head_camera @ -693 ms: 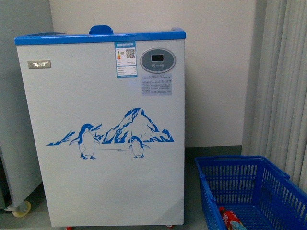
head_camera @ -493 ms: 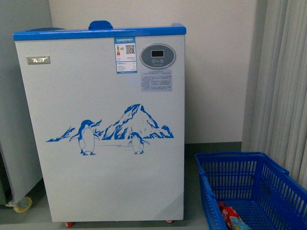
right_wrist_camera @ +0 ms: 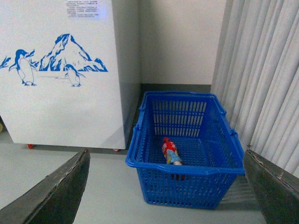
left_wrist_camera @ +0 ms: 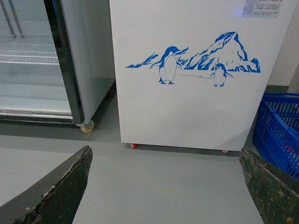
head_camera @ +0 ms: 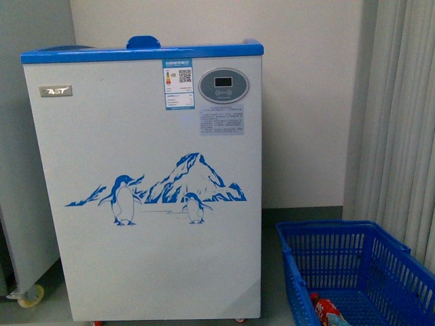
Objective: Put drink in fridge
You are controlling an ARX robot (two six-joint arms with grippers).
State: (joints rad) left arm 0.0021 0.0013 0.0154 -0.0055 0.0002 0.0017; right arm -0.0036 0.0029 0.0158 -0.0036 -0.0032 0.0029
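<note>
The fridge (head_camera: 149,183) is a white chest with a blue rim and a penguin-and-mountain decal; it also fills the left wrist view (left_wrist_camera: 196,74) and shows in the right wrist view (right_wrist_camera: 60,70). The drink (right_wrist_camera: 170,151), a red-capped, red-labelled bottle, lies on its side inside a blue plastic basket (right_wrist_camera: 187,175); its red top shows at the front view's lower edge (head_camera: 327,311). My left gripper (left_wrist_camera: 166,186) is open over bare floor in front of the fridge. My right gripper (right_wrist_camera: 166,186) is open, well short of the basket. Neither arm shows in the front view.
The blue basket (head_camera: 353,272) sits on the grey floor right of the fridge, beside pale curtains (head_camera: 401,122). A glass-door cabinet (left_wrist_camera: 32,60) with wire shelves stands left of the fridge on castors. Grey floor (left_wrist_camera: 163,177) lies in front of the fridge.
The front view has shifted slightly: the fridge and basket sit a little lower in the picture than half a second ago, back where they were earlier. Nothing was grasped or moved.
</note>
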